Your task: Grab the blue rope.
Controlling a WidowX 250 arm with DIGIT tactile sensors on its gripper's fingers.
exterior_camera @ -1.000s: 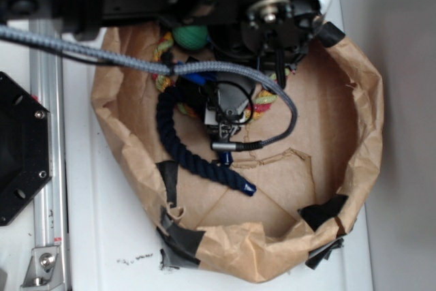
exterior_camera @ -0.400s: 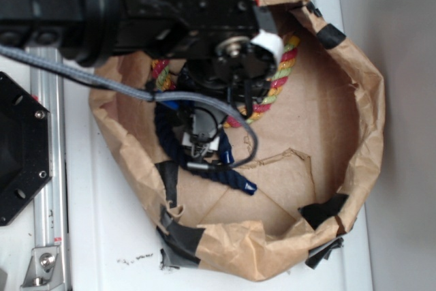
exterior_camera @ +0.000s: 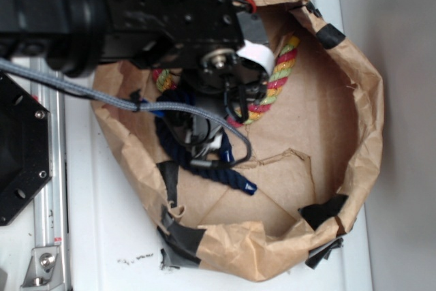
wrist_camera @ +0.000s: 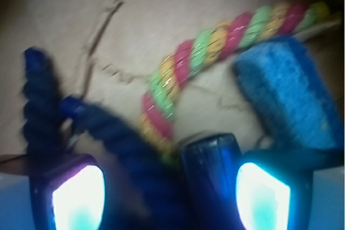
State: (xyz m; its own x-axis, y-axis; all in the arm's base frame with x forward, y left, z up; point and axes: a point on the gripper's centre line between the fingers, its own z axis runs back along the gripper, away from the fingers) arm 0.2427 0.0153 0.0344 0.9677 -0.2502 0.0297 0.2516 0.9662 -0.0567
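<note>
The blue rope (exterior_camera: 233,177) lies in a loop on the left side of the floor of the brown paper basin (exterior_camera: 364,120), one shiny capped end pointing lower right. My gripper (exterior_camera: 206,146) hangs low right over it, mostly hidden by the arm and a grey cable. In the wrist view the gripper (wrist_camera: 170,197) is open, its lit pads wide apart. A navy strand of the blue rope (wrist_camera: 121,144) and a shiny blue capped end (wrist_camera: 211,171) sit between the fingers. I cannot tell whether the pads touch them.
A red-yellow-green striped rope (exterior_camera: 278,78) curves along the back of the basin, seen as striped rope (wrist_camera: 215,41) just beyond the fingers. A light blue spongy block (wrist_camera: 285,95) lies at right. Black tape patches (exterior_camera: 180,236) mark the rim. A black plate (exterior_camera: 20,148) sits at left.
The arm has swung left and down into the basin, bringing the gripper from above the rope's middle to low around it. The rope has not moved.
</note>
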